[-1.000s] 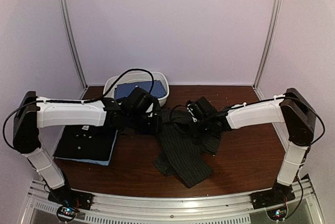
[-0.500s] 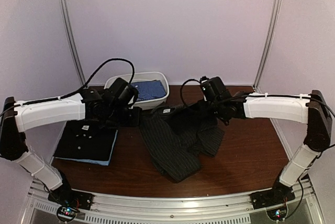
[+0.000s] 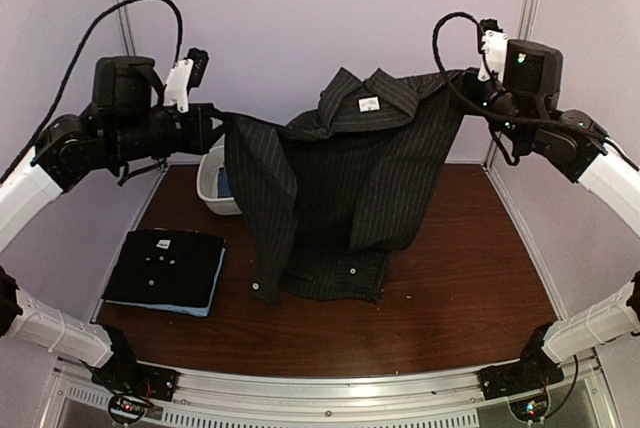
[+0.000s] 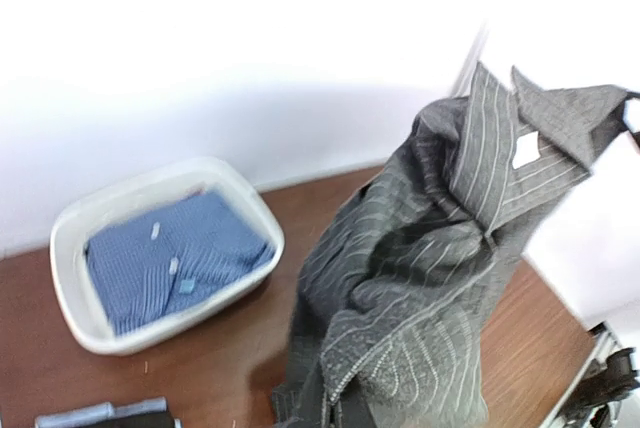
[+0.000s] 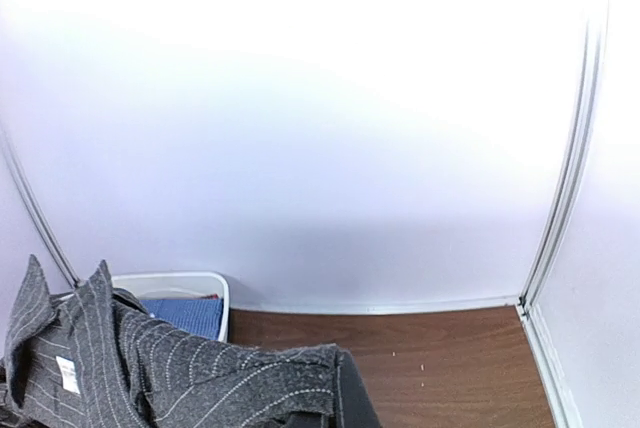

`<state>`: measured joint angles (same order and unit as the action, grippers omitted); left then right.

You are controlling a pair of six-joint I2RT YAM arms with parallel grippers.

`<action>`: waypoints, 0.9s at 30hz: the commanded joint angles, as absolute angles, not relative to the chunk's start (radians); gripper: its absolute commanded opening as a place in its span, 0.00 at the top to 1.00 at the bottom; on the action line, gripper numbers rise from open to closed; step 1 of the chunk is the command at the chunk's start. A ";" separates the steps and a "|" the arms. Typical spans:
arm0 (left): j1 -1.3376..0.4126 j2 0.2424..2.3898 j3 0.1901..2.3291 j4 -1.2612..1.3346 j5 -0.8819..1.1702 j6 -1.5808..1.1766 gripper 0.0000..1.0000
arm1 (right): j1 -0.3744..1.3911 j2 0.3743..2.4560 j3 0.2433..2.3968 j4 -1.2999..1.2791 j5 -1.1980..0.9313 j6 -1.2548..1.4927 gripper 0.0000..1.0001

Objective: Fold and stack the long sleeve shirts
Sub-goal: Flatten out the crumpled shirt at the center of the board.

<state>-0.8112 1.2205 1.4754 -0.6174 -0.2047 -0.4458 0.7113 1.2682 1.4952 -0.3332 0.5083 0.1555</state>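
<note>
Charcoal pinstriped shirt [image 3: 340, 183] hangs across the upper centre of the overhead view, pinched at either side by the left end effector [image 3: 216, 120] and right end effector [image 3: 468, 78], both clamped shut, so spreading seems underway; next it needs laying flat on the desk [image 3: 460, 278].

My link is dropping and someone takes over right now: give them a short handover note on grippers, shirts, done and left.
Left gripper: shut on one shoulder of the pinstripe shirt.
Right gripper: shut on the other shoulder.
The shirt hangs spread between them, collar up, lower edge near the table.
Done: black shirt folded, lying on a light blue shirt at the table's near left.
Left: lay down, fold and stack the pinstripe shirt; then the blue shirt in the white tub.
</note>
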 commanded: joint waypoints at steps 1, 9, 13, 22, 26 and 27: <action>-0.808 1.154 1.590 -0.503 -0.016 -0.290 1.00 | 0.705 1.182 1.603 -0.353 0.500 0.086 1.00; -0.808 1.137 1.774 -0.465 0.182 -0.254 1.00 | 0.706 1.118 1.832 -0.409 0.418 0.039 1.00; -0.808 1.160 1.852 -0.451 0.183 -0.267 1.00 | 0.706 1.176 1.993 -0.527 0.374 0.029 1.00; -0.595 1.420 1.938 -0.643 0.082 -0.413 1.00 | 0.525 1.415 1.987 -0.708 0.213 0.056 1.00; -0.442 1.577 1.758 -0.625 0.251 -0.471 1.00 | 0.343 1.507 1.769 -0.640 0.087 0.112 1.00; -0.432 1.625 1.719 -0.624 0.273 -0.475 1.00 | 0.308 1.540 1.713 -0.619 0.050 0.126 1.00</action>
<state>-0.5159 1.4456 1.8690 -0.5541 0.1280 -0.3985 0.4366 1.4258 1.8862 -0.5850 0.2062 0.0601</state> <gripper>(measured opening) 0.012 0.009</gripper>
